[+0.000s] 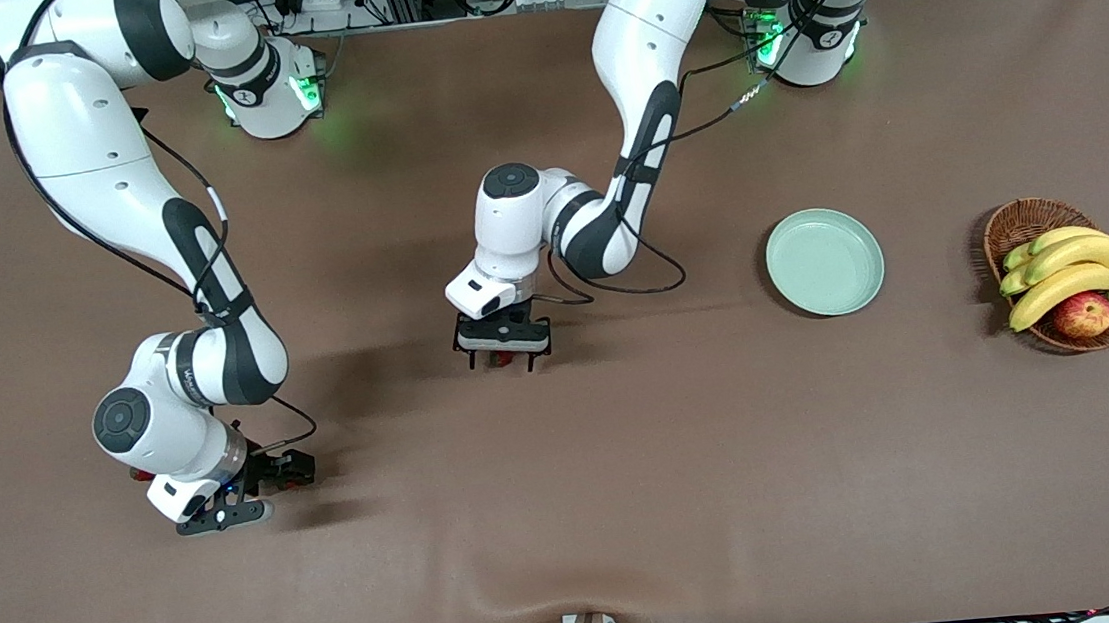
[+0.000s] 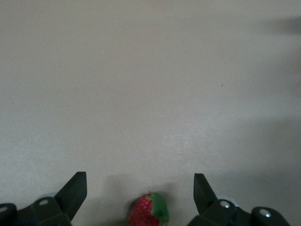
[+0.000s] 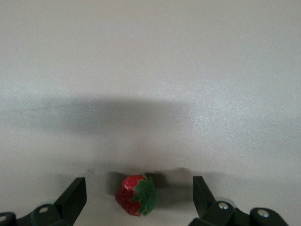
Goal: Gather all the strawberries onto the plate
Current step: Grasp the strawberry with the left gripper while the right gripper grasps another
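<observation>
Nearest the front edge of the table (image 1: 575, 551), toward the right arm's end, the right gripper (image 1: 259, 493) is seen low over the brown cloth with its fingers spread wide and nothing held. In the right wrist view a strawberry (image 3: 137, 195) lies on the cloth between the two open fingertips (image 3: 73, 193), a little closer to one of them, its green cap turned toward the other. The berry itself is hidden under the hand in the front view, though a spot of red shows just beside the wrist.

Farther from the front edge, near the middle of the table, the left gripper (image 1: 503, 341) is likewise lowered and open, empty. A second strawberry (image 1: 499, 358) is bracketed by its fingers; in the left wrist view it sits roughly midway in the gap, apart from both pads. For each arm the coming close is judged to turn on this: the berry already lies inside the opening, so only a squeeze is called for.

A third strawberry cannot be made out with certainty.

The plate (image 1: 824, 261) stands empty farther on, toward the left arm's end, well apart from both berries and closer to the left arm's berry. The basket (image 1: 1018, 221) of bananas (image 1: 1073, 266) and an apple (image 1: 1083, 314) rests near that end's edge.
</observation>
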Controlling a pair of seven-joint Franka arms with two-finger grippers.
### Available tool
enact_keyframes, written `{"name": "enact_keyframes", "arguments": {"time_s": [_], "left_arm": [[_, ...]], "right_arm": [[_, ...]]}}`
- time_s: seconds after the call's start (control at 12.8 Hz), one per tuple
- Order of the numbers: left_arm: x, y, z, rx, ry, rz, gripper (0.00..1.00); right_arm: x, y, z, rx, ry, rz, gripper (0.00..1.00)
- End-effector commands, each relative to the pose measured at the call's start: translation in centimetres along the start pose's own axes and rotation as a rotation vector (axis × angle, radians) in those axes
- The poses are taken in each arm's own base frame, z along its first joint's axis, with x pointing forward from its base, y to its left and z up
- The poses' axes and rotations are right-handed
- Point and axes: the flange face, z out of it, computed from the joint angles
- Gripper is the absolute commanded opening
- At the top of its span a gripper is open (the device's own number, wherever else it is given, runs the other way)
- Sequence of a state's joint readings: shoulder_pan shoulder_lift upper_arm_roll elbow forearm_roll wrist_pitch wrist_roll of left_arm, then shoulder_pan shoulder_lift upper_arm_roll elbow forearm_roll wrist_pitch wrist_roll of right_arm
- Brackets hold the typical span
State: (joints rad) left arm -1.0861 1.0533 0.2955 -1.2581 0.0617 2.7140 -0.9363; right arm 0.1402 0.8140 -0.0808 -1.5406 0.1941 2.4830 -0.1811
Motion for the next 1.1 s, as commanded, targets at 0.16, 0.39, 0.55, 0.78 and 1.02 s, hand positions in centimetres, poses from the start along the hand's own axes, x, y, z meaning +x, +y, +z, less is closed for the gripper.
{"name": "enact_keyframes", "arguments": {"time_s": [0.16, 0.39, 0.55, 0.78, 1.02], "left_arm": [[-1.7, 1.3, 0.9, 0.011, 0.031, 0.087, 1.00], [-2.5, 1.9, 0.8, 0.008, 0.024, 0.077, 0.42], [-2.6, 1.8, 0.9, 0.012, 0.021, 0.037, 0.00], [-2.7, 1.7, 1.0, 0.015, 0.019, 0.026, 0.00], [-0.6, 1.6, -0.9, 0.000, 0.034, -0.043, 0.00]], "right_arm": [[0.0, 0.4, 0.5, -0.002, -0.001, -0.015, 0.84], [0.0, 0.3, 0.5, 0.000, -0.004, -0.049, 0.40], [0.0, 0.3, 0.5, 0.001, -0.007, -0.054, 0.14], [0.2, 0.2, 0.2, 0.004, -0.001, -0.053, 0.00], [2.1, -1.5, -2.4, 0.022, 0.005, -0.073, 0.00]]}}
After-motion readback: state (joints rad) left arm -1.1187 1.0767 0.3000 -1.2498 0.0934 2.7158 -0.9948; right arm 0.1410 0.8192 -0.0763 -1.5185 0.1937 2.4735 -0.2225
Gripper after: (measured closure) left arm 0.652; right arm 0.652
